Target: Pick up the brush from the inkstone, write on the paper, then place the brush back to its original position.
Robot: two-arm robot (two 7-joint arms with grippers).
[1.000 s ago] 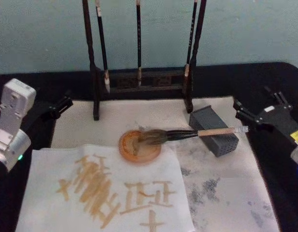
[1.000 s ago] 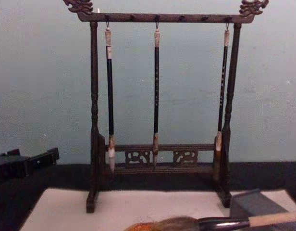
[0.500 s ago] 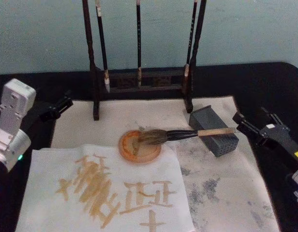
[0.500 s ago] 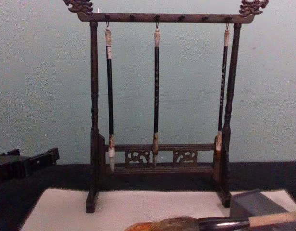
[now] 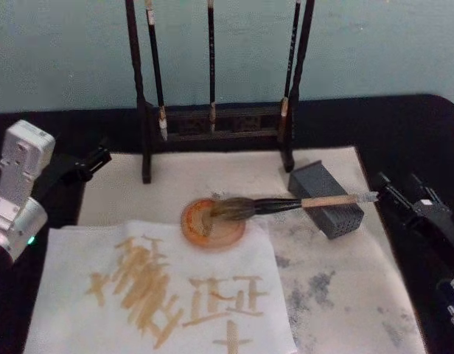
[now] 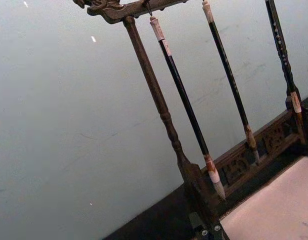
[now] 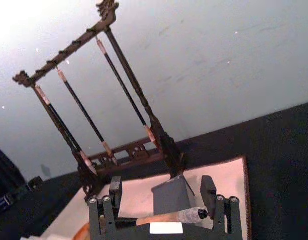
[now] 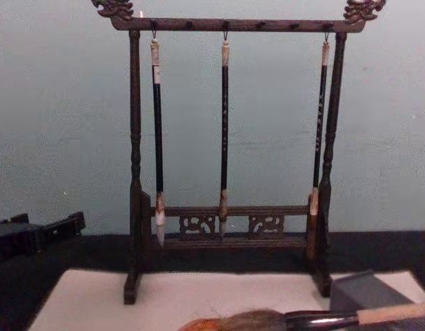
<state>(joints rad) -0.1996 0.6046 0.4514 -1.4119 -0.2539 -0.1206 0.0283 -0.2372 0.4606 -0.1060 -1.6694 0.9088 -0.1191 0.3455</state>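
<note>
Just left of the wide-open jaws of the right gripper [image 7: 162,187], end cap of the brush [image 5: 286,203], bristles rested on the inkstone [image 5: 212,230] beyond them, handle across grey block [image 5: 326,199], left gripper [image 5: 94,158] parked apart.

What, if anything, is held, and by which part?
Nothing. The brush rests on the inkstone and grey block; the right gripper is open beside its end cap; the left gripper sits far left.

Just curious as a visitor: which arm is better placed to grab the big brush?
Right. The right gripper is open, with both fingers to the right of the brush's end; the left gripper sits far off on the opposite side.
</note>
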